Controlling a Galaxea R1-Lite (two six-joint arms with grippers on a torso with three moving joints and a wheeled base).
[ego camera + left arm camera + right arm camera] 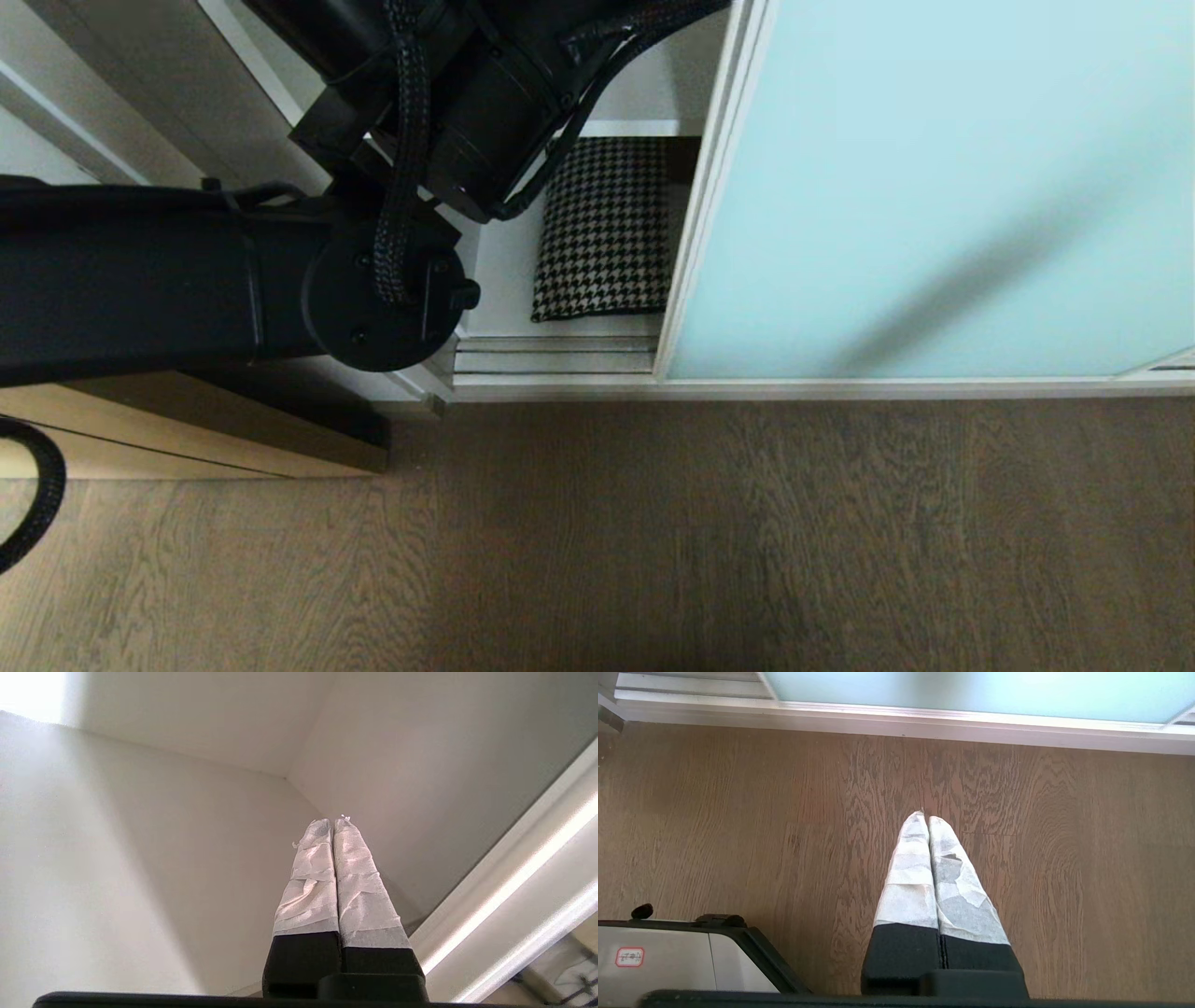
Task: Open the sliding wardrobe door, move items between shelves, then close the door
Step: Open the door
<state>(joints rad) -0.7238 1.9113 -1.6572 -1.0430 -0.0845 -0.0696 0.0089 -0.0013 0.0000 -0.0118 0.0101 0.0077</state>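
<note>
Seen from the head camera, looking down, a brown wood-grain floor [709, 541] fills the lower half of the view. Above it, from about 12 to 3 o'clock, stands the sliding wardrobe door [934, 187], a pale aqua frosted-glass panel in a thin silvery-white frame, slid to the right so that a narrow opening shows just to its left. A light oak door [187, 439] lies at about 8 o'clock. The robot's black left arm [187, 271] crosses from 9 o'clock toward the centre, then bends up and reaches into the opening near 12 o'clock, trailing braided cables. Inside the opening, just left of the door frame, a black-and-white houndstooth cushion [605, 233] rests on the white wardrobe bottom board [499, 280], its near edge close to the silver floor track [555, 357]. A white shelf [630, 128] shows its thin front edge above the cushion's far end. In the left wrist view, the left tool [332, 822] points into a bare white inner corner of the wardrobe [187, 812], its tape-wrapped fingers [310, 882] pressed together and gripping nothing. In the right wrist view, the right tool [924, 817] hangs over the floor, well short of the door's bottom rail, fingers likewise pressed together and empty.
</note>
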